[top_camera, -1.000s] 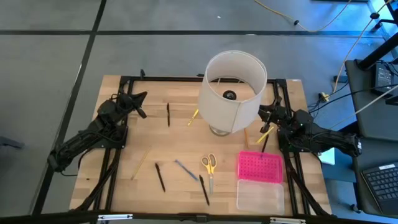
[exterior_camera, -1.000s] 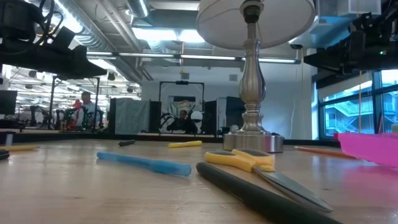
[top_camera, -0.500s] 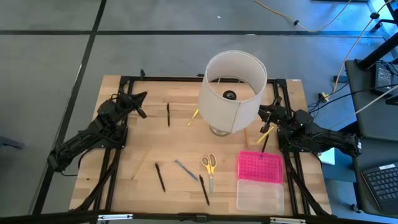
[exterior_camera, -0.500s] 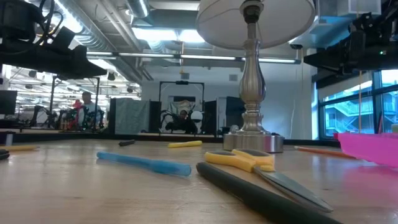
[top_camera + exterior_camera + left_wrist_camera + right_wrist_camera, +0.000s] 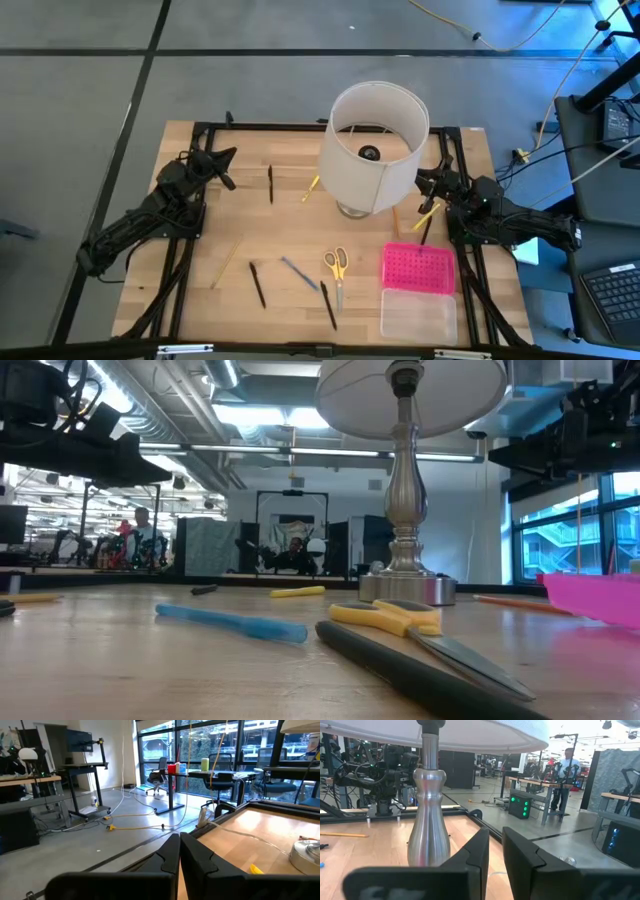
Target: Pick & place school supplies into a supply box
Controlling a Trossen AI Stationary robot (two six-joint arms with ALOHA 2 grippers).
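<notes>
The scissors (image 5: 335, 270) lie on the counter (image 5: 200, 300) with yellow handles toward the lamp (image 5: 372, 145) and blades toward the near edge. Just left, the grey-blue pen (image 5: 298, 273) lies diagonally, between 2 black pens (image 5: 257, 283). The box (image 5: 418, 312) sits at the near right, its clear lid flipped open, the pink base showing nothing inside. The left end effector (image 5: 228, 168) is pressed together, holding nothing. The right end effector (image 5: 432, 200) is slightly open and empty beside the lamp.
</notes>
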